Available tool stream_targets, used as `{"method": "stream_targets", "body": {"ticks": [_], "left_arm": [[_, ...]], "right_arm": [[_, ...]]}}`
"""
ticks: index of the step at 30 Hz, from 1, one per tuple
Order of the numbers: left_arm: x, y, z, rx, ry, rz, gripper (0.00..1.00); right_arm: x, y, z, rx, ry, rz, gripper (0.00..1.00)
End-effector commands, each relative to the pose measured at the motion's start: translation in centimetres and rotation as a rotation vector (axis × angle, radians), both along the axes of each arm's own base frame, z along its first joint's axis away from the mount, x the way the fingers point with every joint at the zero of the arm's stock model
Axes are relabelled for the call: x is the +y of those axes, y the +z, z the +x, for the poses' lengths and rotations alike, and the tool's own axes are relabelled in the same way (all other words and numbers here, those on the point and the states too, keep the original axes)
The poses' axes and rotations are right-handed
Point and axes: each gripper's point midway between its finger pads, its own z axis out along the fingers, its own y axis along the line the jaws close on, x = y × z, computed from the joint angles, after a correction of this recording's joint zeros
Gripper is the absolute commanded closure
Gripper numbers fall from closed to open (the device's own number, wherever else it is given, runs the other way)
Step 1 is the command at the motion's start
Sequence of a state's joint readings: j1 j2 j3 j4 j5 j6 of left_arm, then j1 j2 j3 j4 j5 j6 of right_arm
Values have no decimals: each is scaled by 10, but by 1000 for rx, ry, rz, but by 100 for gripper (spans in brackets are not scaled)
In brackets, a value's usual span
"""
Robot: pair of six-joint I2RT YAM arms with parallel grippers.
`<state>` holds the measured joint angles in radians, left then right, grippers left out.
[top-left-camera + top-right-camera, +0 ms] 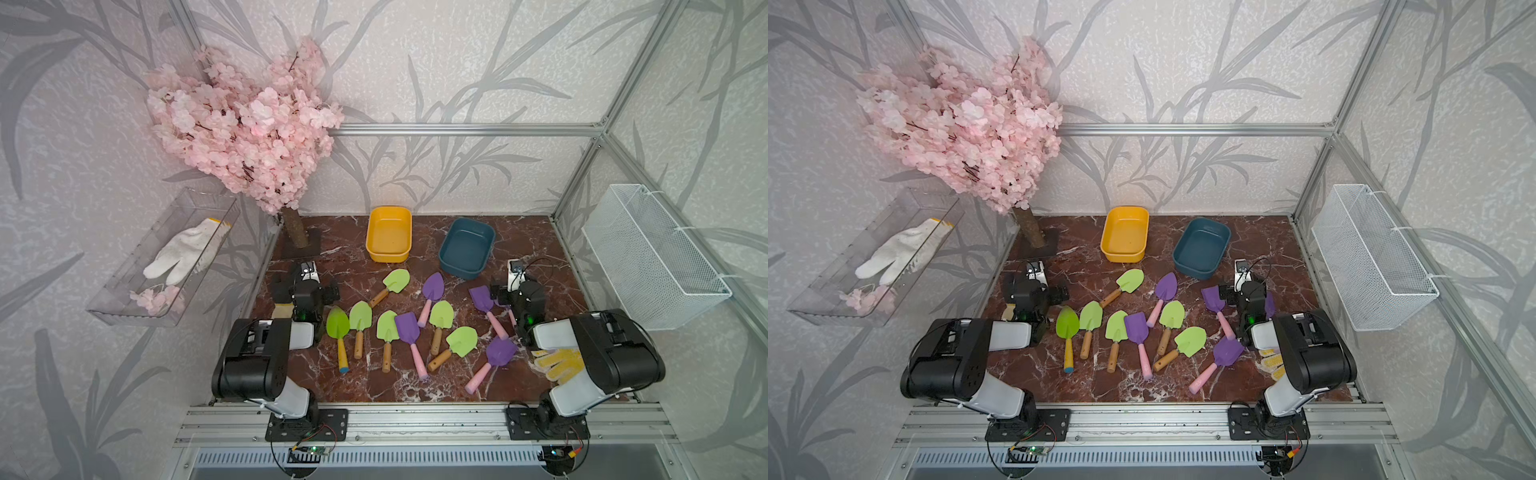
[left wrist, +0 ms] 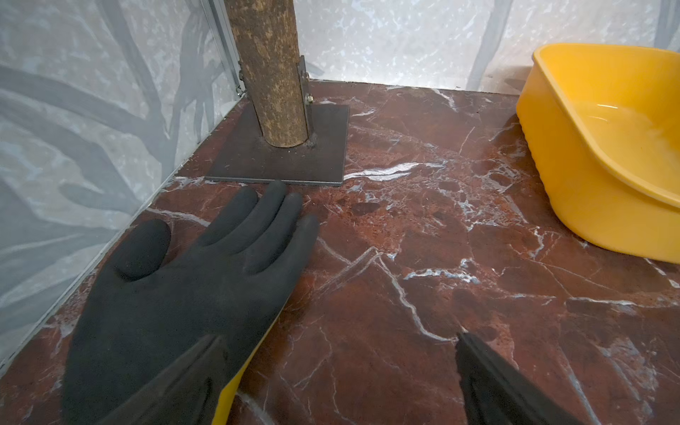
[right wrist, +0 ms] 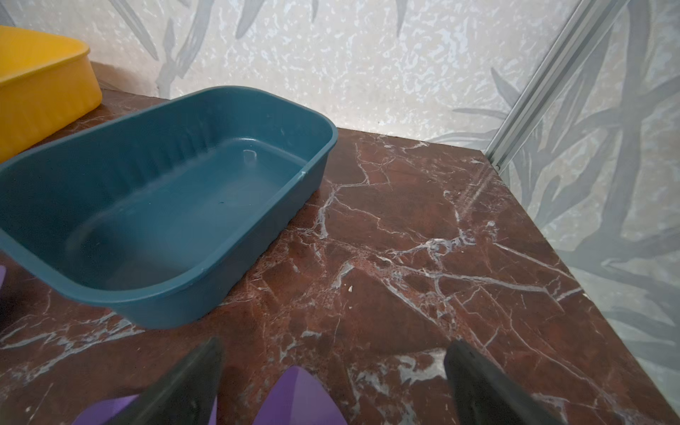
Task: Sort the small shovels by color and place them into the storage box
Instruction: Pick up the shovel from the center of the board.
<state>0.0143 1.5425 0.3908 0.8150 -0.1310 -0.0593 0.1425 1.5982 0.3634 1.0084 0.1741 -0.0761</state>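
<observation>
Several small shovels lie scattered on the marble table's middle in both top views: green blades with wooden handles and purple blades with pink handles. Behind them stand an empty yellow storage box and an empty blue storage box. My left gripper hovers open at the left, over bare marble. My right gripper is open at the right, with a purple blade tip lying under its jaws. Nothing is held.
A black glove lies flat under my left gripper's finger. A yellow glove lies under the right arm. The blossom tree's trunk stands on a metal plate at back left. A clear tray and a wire basket hang on the side walls.
</observation>
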Motion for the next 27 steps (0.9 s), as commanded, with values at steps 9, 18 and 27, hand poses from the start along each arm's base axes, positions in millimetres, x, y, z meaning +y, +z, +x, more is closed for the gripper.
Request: {"method": "stream_targets", "body": {"ticks": [9, 18, 27], "left_arm": [[-1, 14, 6, -31, -10, 10, 0], [0, 13, 5, -31, -7, 7, 0], [2, 13, 5, -30, 2, 3, 0]], "right_arm": [[-1, 2, 0, -6, -3, 4, 1], [-1, 3, 0, -7, -3, 4, 1], [-1, 3, 1, -5, -2, 6, 1]]}}
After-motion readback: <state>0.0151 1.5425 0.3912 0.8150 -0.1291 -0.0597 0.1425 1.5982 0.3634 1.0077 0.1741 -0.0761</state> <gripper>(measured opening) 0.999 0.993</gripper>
